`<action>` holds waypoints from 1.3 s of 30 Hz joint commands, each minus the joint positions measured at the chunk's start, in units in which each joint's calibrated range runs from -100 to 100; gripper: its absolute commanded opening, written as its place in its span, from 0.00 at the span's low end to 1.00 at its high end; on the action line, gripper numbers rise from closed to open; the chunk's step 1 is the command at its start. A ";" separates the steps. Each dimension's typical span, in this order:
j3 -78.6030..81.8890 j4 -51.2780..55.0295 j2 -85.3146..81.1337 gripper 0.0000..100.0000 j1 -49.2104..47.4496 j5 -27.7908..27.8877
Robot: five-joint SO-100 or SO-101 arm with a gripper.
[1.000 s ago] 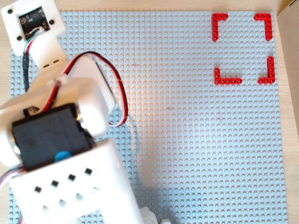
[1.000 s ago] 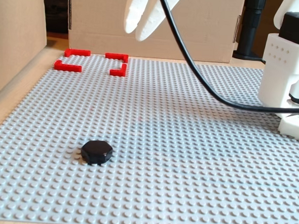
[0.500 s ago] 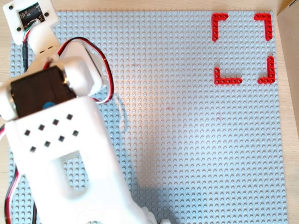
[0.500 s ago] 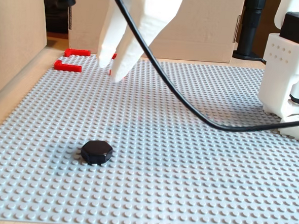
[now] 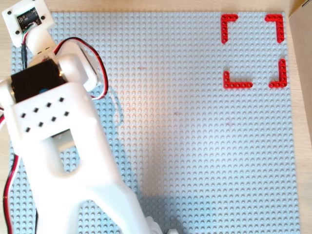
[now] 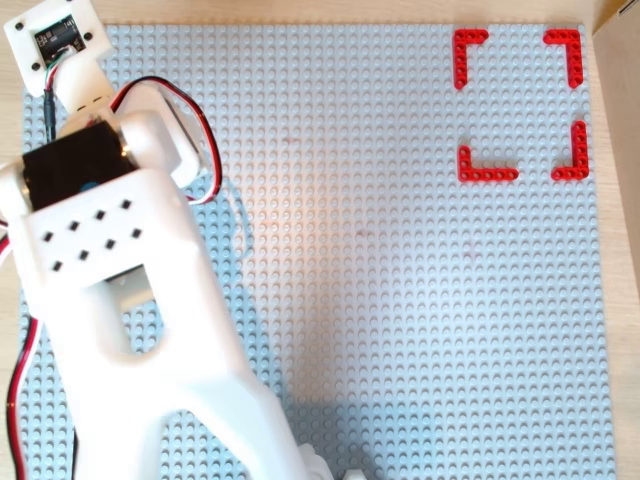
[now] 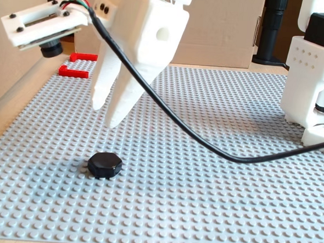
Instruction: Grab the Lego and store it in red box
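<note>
Above the grey baseplate [image 7: 215, 158], in the fixed view, the gripper [image 7: 105, 113] hung with its two white fingers pointing down and spread a little at the tips, a narrow gap between them and nothing held. It stood clear of the studs, above and slightly behind the Lego [image 7: 104, 165]. The wrist camera [image 7: 44, 26] stuck out to the left of the gripper, and a black cable [image 7: 204, 143] drooped from the wrist across the middle of the plate towards the white arm base [image 7: 313, 81] on the right.

The Lego, a small black hexagonal piece with a glossy top, sat flat on the baseplate near the front left of that view, apart from the fingertips. In both overhead views the arm's white body [image 5: 63, 161] covered the lower left of the plate and hid the Lego altogether. The red box [image 5: 253, 51], four thin red corners with bare grey plate inside, lay well apart at the far corner and was empty.

The gap between the fingers looked clearly narrower than the piece, so a descent without opening further could land a fingertip on its top or push it aside. Its low, smooth sides offered little to grip, and a shallow pinch might let it slip out. The slack cable hung low enough that a sweep towards the box could drag it over the studs.
</note>
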 commanded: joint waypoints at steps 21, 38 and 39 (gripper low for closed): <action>-4.96 -4.22 7.64 0.22 -6.21 -1.68; -3.51 -3.70 8.48 0.22 -4.87 0.04; -3.05 -3.87 8.48 0.22 -4.80 0.04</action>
